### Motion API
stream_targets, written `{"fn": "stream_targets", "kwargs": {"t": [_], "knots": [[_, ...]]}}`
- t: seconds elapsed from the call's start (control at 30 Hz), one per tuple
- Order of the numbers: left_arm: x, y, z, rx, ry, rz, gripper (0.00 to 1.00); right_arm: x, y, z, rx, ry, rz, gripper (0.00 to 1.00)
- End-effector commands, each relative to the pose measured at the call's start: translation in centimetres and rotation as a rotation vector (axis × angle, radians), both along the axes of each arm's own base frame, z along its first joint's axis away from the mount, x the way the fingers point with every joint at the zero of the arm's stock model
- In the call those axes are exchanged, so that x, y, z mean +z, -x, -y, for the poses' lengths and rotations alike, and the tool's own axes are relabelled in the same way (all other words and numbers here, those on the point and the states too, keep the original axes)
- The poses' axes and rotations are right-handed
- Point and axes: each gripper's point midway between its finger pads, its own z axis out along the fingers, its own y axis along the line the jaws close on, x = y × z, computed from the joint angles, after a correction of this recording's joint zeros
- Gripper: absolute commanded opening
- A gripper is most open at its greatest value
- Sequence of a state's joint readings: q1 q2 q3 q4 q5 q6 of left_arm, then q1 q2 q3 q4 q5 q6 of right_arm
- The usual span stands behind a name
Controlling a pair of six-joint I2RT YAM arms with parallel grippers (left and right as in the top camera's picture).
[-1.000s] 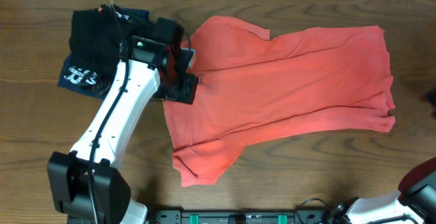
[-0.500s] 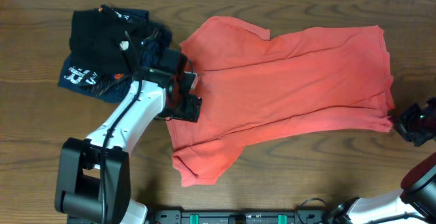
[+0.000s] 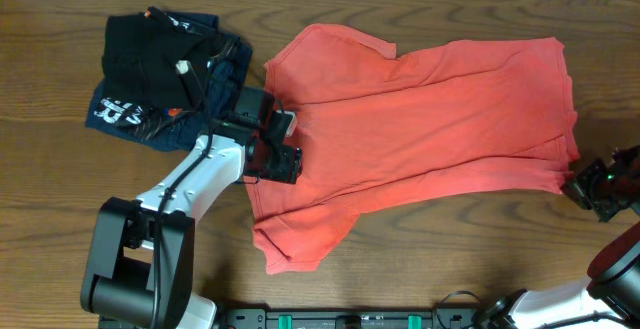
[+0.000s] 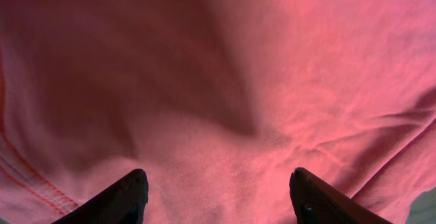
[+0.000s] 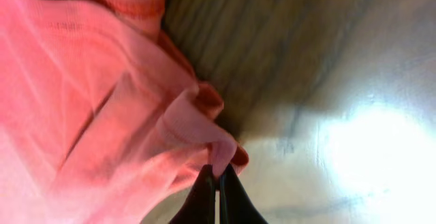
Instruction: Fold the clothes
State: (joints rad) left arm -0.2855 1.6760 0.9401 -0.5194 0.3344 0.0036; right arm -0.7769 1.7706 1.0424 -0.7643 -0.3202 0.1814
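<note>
1. Widest of all, the table [image 3: 60, 199]: dark brown wood with a long streaky grain. Near the right wrist camera its surface shines pale under a bright glare.
2. Across the table's middle and right lies the T-shirt [image 3: 420, 119], coral-red, soft matte knit. It is spread sideways and mostly flat, with shallow creases. One sleeve points toward the far edge and the other is bunched toward the near edge.
3. In comes the left arm [image 3: 185, 184], a white glossy shell with black joints, angling up from the near-left corner to the shirt's left end.
4. At far left sits a folded black garment [image 3: 140, 54], stacked on a folded navy garment [image 3: 120, 112] with white lettering. Both are just beside the shirt's left end.
5. The left gripper [image 3: 275, 149] is over the shirt's left end, and its wrist view fills with red fabric. The left gripper [image 4: 218, 183] has its dark fingers [image 4: 126, 197] standing spread apart; whether they touch the cloth cannot be told.
6. The right gripper [image 3: 585, 184] is at the shirt's lower right corner. Close up, the right gripper [image 5: 219, 176] is pressed together, pinching a small raised fold of the shirt's edge, with bare wood just beside it.
</note>
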Motion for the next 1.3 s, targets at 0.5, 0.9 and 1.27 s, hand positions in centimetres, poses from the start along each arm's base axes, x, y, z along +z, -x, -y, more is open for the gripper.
{"fn": "stream_targets", "kwargs": {"t": [0.5, 0.9, 1.27], "knots": [[-0.7, 0.0, -1.0, -0.008, -0.066, 0.01, 0.68, 11.3, 9.2, 5.5, -0.277, 0.437, -0.388, 0.01], [-0.8, 0.5, -1.2, -0.009, -0.072, -0.012, 0.69, 11.6, 10.6, 5.9, -0.306, 0.478, -0.457, 0.56], [-1.1, 2.4, -1.5, -0.013, -0.079, -0.094, 0.69, 10.1, 5.0, 4.2, -0.268, 0.301, -0.196, 0.41]]}}
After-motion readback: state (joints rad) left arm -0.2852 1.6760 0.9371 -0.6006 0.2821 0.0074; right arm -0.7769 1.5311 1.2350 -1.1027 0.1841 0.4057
